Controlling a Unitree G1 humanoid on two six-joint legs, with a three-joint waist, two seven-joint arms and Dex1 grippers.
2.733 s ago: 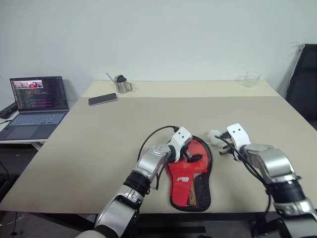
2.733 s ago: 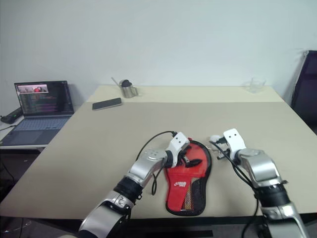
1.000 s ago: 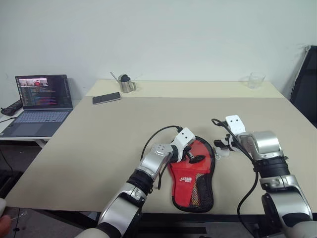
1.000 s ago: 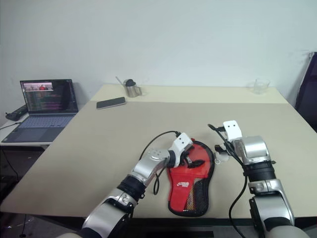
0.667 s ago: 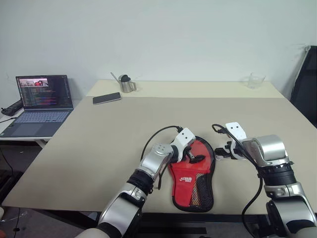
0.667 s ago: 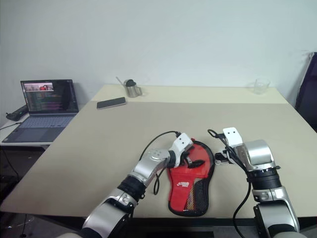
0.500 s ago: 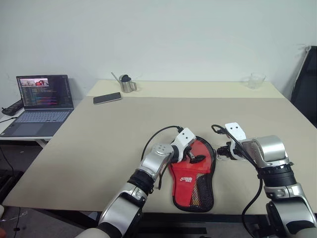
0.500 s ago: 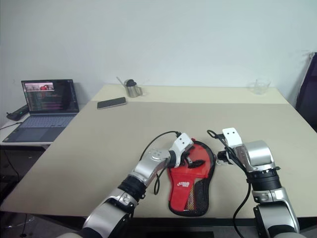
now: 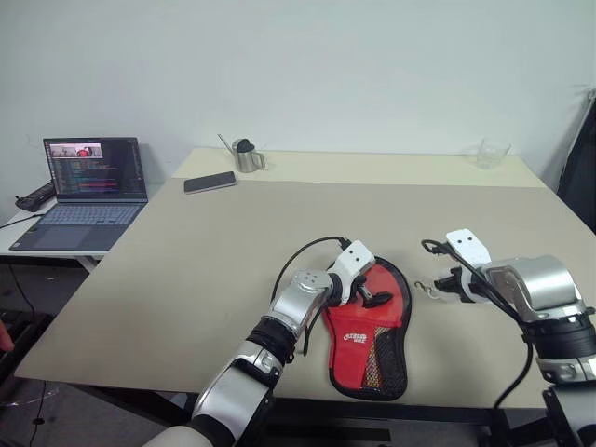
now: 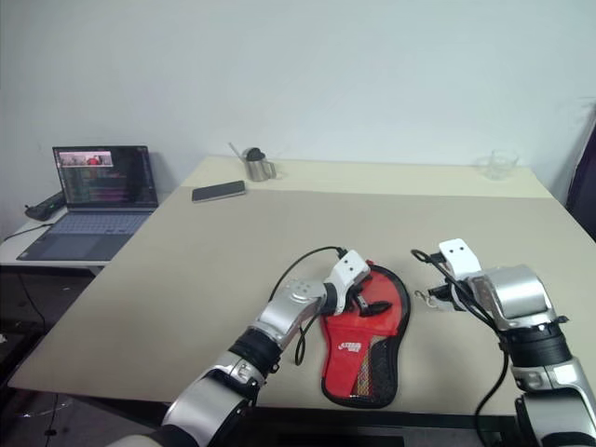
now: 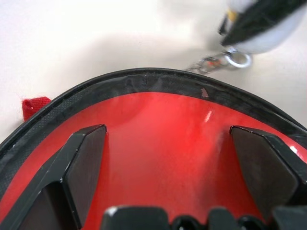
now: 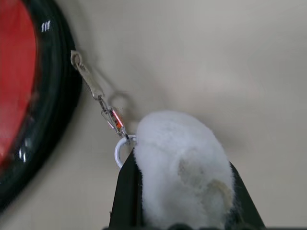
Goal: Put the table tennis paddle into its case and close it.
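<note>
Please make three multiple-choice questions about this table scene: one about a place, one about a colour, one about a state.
1. Where is the phone?
A. near the metal cup
B. on the case
C. at the table's right edge

2. What colour is the case top?
A. blue
B. red
C. green

3. What does the right tool grip?
A. nothing
B. the phone
C. a white fluffy pompom

Key: 1 A, they lie close at the far left; 2 B, red with black edging; 3 C, the fingers close on the pompom chained to the case.
</note>
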